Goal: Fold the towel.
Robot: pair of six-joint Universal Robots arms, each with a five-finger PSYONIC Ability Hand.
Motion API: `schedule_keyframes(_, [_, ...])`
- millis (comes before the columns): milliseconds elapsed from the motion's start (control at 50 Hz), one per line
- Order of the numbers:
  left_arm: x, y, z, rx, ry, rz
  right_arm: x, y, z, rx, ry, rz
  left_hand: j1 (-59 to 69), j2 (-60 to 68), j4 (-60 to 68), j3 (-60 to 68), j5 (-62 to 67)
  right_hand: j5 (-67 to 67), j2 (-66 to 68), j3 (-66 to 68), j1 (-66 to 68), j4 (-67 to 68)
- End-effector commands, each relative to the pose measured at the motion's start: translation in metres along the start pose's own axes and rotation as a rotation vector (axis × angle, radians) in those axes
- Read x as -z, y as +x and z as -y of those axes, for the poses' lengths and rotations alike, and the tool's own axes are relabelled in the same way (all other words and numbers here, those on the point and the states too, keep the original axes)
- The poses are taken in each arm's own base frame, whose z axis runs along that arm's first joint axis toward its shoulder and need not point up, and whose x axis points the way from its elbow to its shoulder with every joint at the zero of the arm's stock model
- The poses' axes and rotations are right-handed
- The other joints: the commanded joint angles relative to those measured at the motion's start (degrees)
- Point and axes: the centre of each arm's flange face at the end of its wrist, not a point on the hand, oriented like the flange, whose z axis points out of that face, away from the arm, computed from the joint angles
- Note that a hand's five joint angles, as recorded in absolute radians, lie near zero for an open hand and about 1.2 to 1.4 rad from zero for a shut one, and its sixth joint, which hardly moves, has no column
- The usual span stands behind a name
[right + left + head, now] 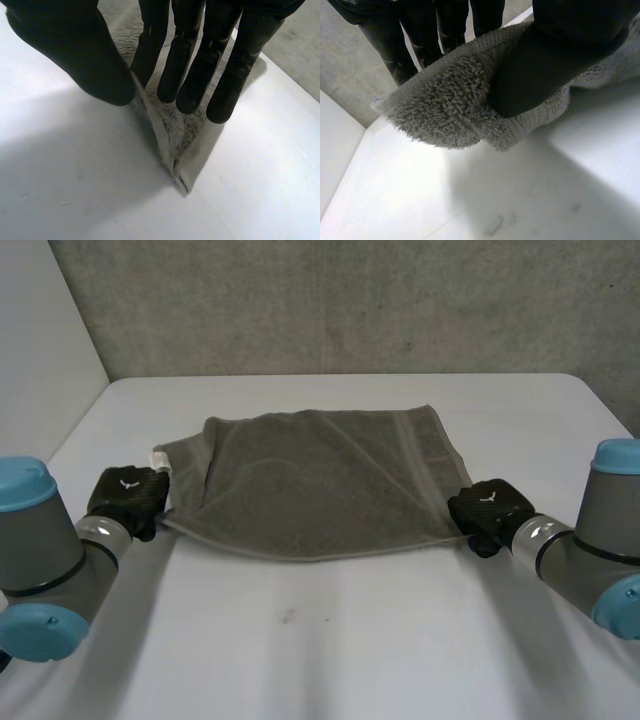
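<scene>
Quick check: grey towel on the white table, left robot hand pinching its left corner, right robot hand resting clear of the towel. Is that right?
No. The right robot hand is not clear of the towel: the right wrist view shows it pinching the towel's right corner. The rest stands: grey towel on the white table, left robot hand pinching its left corner.
</scene>
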Motion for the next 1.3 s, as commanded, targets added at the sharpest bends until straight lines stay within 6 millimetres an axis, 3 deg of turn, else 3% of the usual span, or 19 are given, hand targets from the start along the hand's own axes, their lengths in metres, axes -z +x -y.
schedule_keyframes(20, [0.000, -0.010, 0.007, 0.013, 0.021, 0.030, 0.001, 0.025, -0.007, -0.236, -0.004, -0.064, 13.2, 10.2, 10.2, 10.3, 11.0, -6.2, -5.9, -6.5, 3.2, -6.5])
schedule_keyframes(100, [0.000, -0.010, 0.007, 0.015, 0.021, 0.030, 0.000, 0.032, -0.011, -0.269, -0.001, -0.079, 13.2, 10.2, 10.2, 10.3, 11.0, -7.6, -7.3, -7.8, 1.8, -7.9])
schedule_keyframes(280, [0.000, -0.009, 0.008, 0.016, 0.023, 0.028, -0.006, 0.034, -0.023, -0.281, -0.016, -0.079, 13.2, 10.2, 10.2, 10.3, 11.0, -25.4, -25.1, -25.6, -16.0, -25.7])
schedule_keyframes(680, [-0.002, -0.014, 0.010, 0.020, 0.029, 0.039, -0.014, 0.034, -0.027, -0.282, 0.009, -0.035, 13.2, 10.2, 10.2, 10.3, 11.0, -21.7, -21.4, -21.9, -12.3, -22.0])
schedule_keyframes(1040, [-0.001, -0.012, 0.009, 0.019, 0.026, 0.034, -0.041, 0.043, 0.003, -0.218, 0.116, -0.054, 13.2, 10.2, 10.2, 10.3, 11.0, -21.4, -21.1, -21.6, -12.0, -21.7])
schedule_keyframes(1300, [-0.001, -0.009, 0.008, 0.016, 0.022, 0.026, -0.052, 0.038, -0.009, -0.225, 0.089, -0.036, 13.2, 10.2, 10.2, 10.3, 11.0, -19.5, -19.2, -19.8, -10.1, -19.8])
